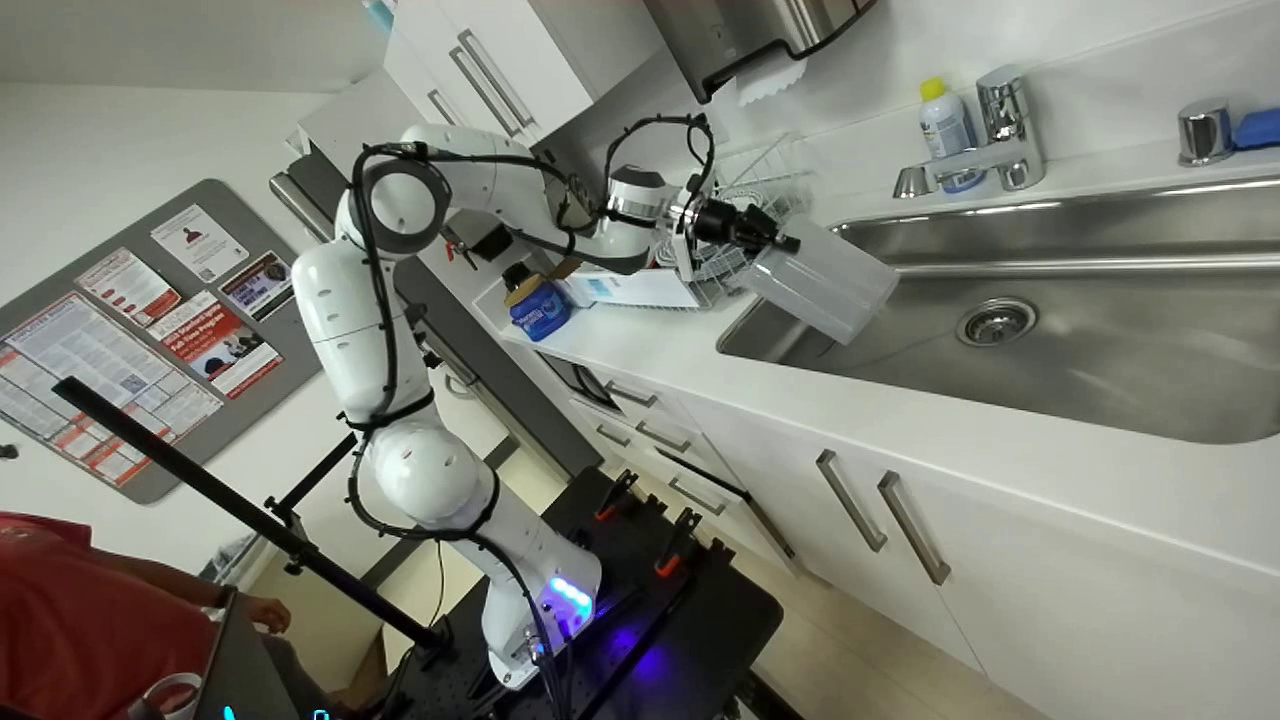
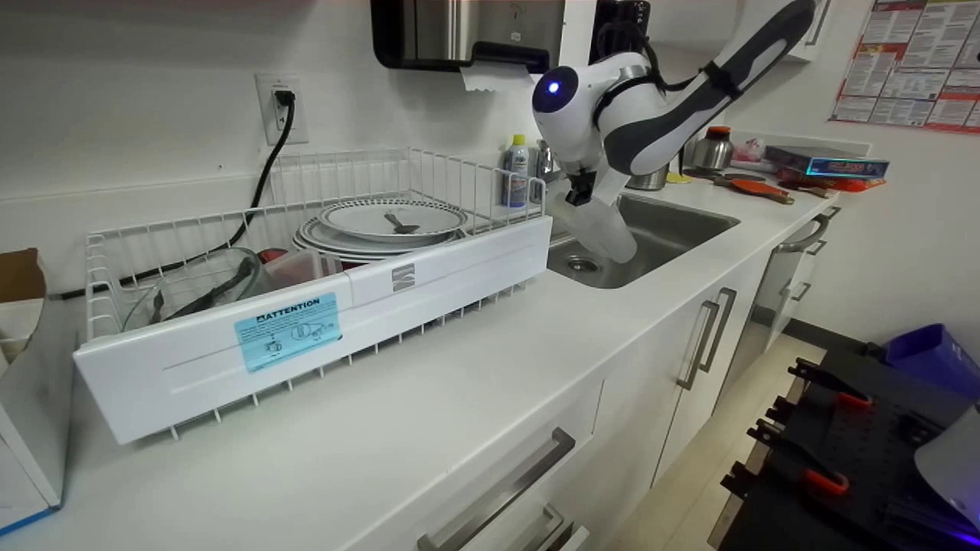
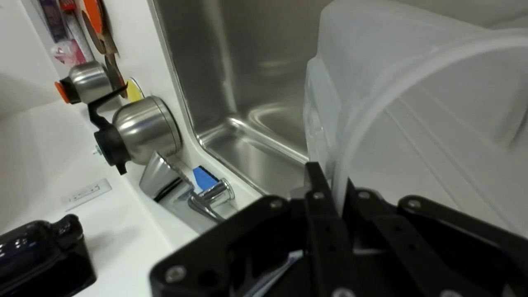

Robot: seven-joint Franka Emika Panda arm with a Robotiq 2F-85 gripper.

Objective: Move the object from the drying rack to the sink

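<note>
A translucent plastic container (image 1: 830,285) hangs tilted from my gripper (image 1: 790,244), over the near-rack end of the steel sink (image 1: 1120,350). It also shows in an exterior view (image 2: 603,232) and in the wrist view (image 3: 379,78). In the wrist view my gripper (image 3: 336,185) is shut on the container's rim, with one finger inside and one outside. The container's lower end points down toward the sink; whether it touches the sink cannot be told. The white wire drying rack (image 2: 459,264) stands beside the sink and holds plates and a glass dish.
A chrome faucet (image 1: 1005,130) and a yellow-capped bottle (image 1: 945,130) stand behind the sink. A paper towel dispenser (image 2: 475,34) hangs on the wall above. Steel carafes (image 3: 144,128) and a blue sponge (image 3: 205,178) are on the counter beyond.
</note>
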